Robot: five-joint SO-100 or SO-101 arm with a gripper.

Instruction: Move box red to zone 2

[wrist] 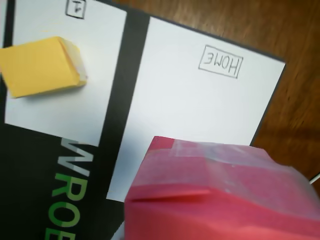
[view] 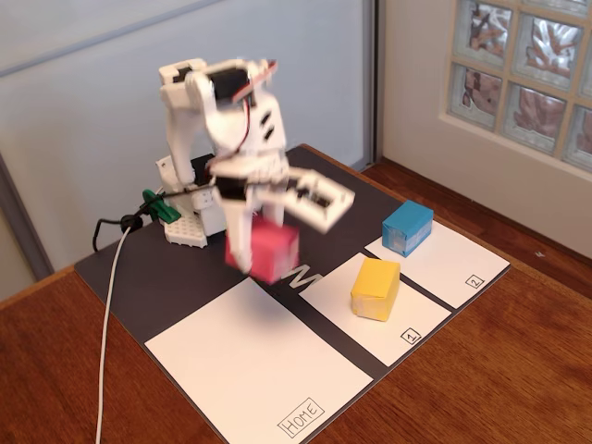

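Right now my gripper (view: pixel 264 248) is clenched on the box red (view: pixel 266 250), lifted clear above the black mat (view: pixel 139 277) between the HOME panel (view: pixel 250 361) and zone 1 (view: pixel 370 328). Zone 2 (view: pixel 453 259) carries the blue box (view: pixel 408 228); the yellow box (view: pixel 376 289) sits on zone 1. Around the mat lie a wooden table (view: pixel 518 370), a pale wall and a glass-block window (view: pixel 527 65).

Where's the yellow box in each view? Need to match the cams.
Fixed view: the yellow box sits right of centre, on the white panel marked 1, in front of the blue box.
Wrist view: the yellow box is at the upper left, on that same panel, beyond the red box.
Shared landmark: the HOME panel, with its handwritten label, shows in both.
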